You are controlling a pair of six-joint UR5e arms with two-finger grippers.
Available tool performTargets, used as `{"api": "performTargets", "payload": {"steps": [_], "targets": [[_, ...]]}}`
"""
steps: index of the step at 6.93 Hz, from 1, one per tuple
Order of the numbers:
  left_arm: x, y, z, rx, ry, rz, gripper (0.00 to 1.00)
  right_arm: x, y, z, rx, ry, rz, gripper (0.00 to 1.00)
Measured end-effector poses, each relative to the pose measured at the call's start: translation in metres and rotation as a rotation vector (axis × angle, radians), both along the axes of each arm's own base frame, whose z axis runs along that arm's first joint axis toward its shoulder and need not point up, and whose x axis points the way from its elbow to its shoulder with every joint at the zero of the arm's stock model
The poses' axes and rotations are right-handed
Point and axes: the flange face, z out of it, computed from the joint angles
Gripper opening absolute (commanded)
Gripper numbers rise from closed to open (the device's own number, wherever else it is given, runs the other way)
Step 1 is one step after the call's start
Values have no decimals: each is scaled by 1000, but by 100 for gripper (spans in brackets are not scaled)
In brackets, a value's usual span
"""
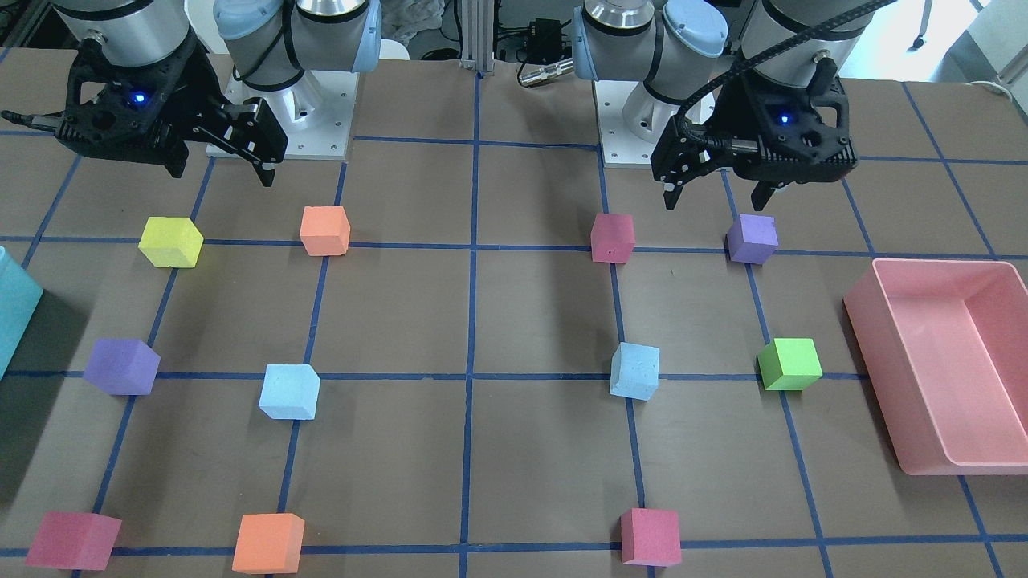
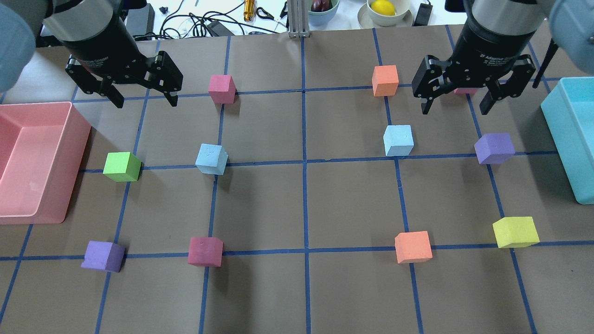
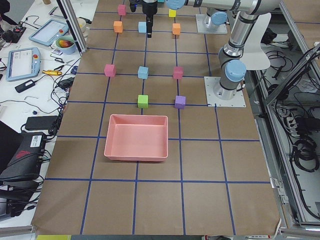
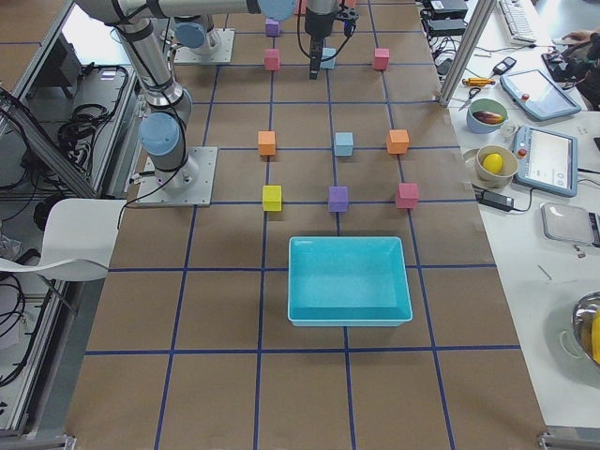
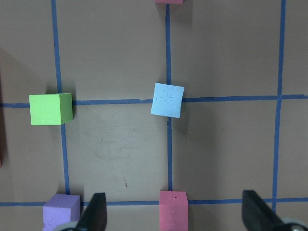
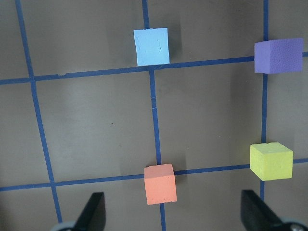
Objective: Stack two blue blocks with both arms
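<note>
- The left claw is open, its jaws spread wide and empty. It hangs above the table and touches nothing.
- The right claw is likewise open and empty. It hangs above the table, apart from every block.
- The left blue block lies flat on the robot's left half of the table. It sits on a crossing of the blue tape lines, turned slightly off the grid.
- A green block lies in the same row, between the left blue block and the pink bin.
- In the left wrist view, the left blue block is near mid-frame, ahead of the claw. Both fingers show at the bottom edge, with a pink block on the table between them.
- The right blue block lies flat on the robot's right half of the table, just beside a tape crossing and square to the grid.
- A purple block lies in the same row, between the right blue block and the teal bin.
- In the right wrist view, the right blue block is near the top of the frame. An orange block lies nearer the claw.
- The two blue blocks are well apart, one on each side of the centre tape line. Neither is stacked and neither claw touches one.
</note>
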Motion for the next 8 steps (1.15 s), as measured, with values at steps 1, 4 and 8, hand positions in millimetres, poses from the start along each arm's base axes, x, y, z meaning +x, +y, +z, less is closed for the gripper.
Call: {"api": "performTargets", "payload": {"steps": [1,4,8], "targets": [[0,0,0,0,0,0,100,0,0,0,-1,-1,0,100],[0,1,0,0,0,1,100,0,0,1,-3,-5,-1,100],[1,1,1,-1,0,2,100,-3,-32,-37,17,-2,6,100]]}}
